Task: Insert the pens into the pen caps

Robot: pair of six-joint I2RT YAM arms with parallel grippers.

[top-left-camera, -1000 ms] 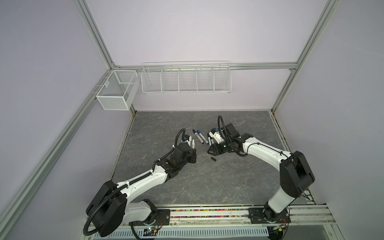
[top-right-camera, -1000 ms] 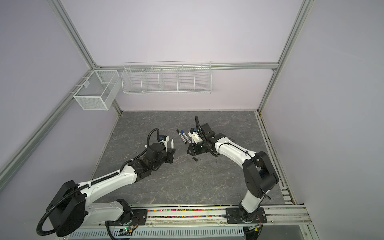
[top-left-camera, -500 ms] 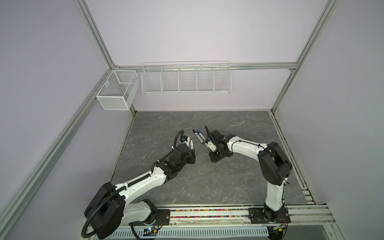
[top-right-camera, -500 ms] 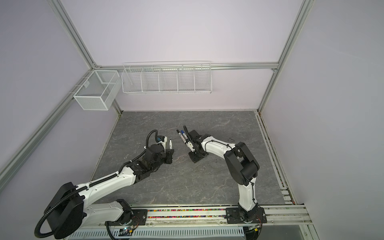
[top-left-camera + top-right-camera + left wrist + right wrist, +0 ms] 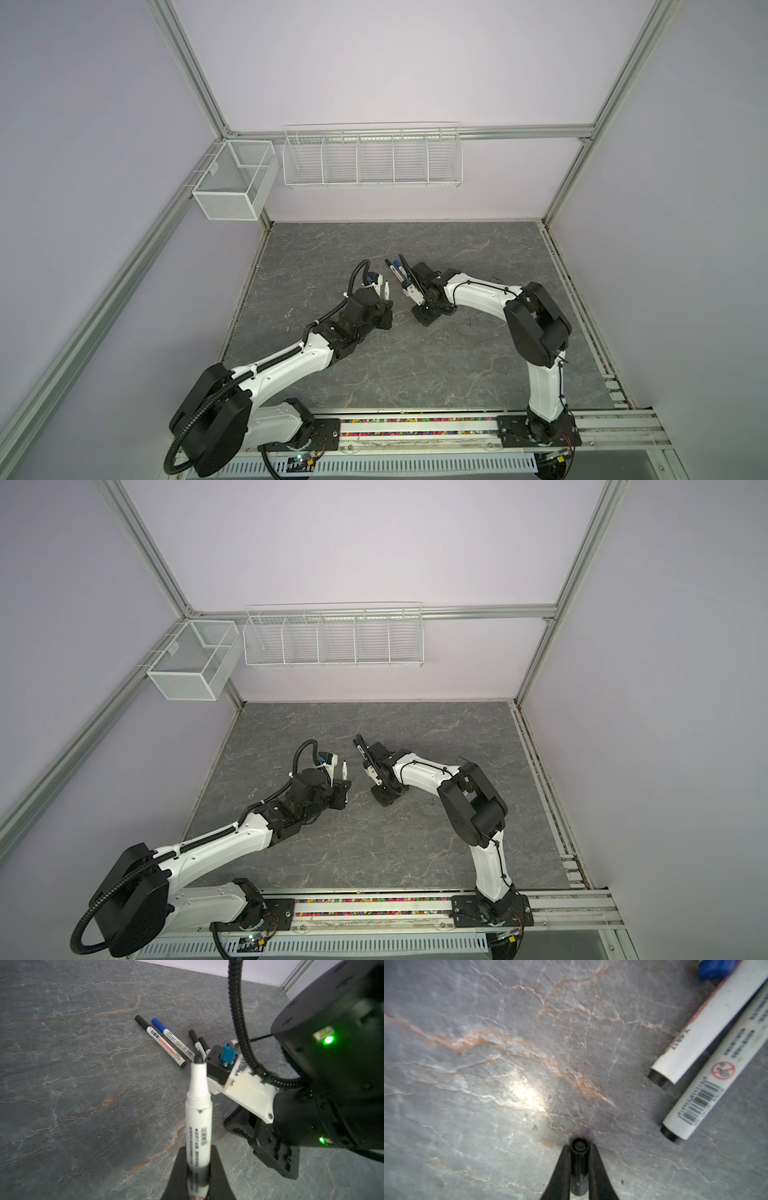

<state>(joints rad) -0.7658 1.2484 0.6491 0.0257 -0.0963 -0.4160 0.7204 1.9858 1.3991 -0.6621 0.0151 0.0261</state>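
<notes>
On the left, the fingertips of the left gripper (image 5: pixel 197 1153) are hidden from above under its own black wrist. Only the wrist view shows them clamped tight on the lower barrel of an uncapped pen (image 5: pixel 198 1105), whose tail runs out of that picture. The other pens lie in the back half of the bench (image 5: pixel 457 365), about midway between its side edges. A black-capped pen (image 5: pixel 161 1042) and a blue-capped pen (image 5: pixel 173 1040) show whole, side by side. Just beside them, two more pens (image 5: pixel 194 1038) are cut off behind the held pen's tip and the right arm's camera (image 5: pixel 226 1056). The right gripper (image 5: pixel 579 1150) is pinched on a black cap (image 5: pixel 579 1167); whether the cap touches the bench I cannot tell.

The left arm (image 5: pixel 291 365) stretches low from the front edge, and the pen sticks out along the fingers, dark tip foremost, aimed toward the lying pens. The right arm (image 5: pixel 478 293) bends in from the right, its gripper pointing steeply down, near the held pen but apart from it.

The black-capped pen reads WHITEBOARD in orange-red, with Chinese characters beside the cap. The blue-capped one carries a barcode and a red crossed circle. The held pen's print is too blurred to read.
</notes>
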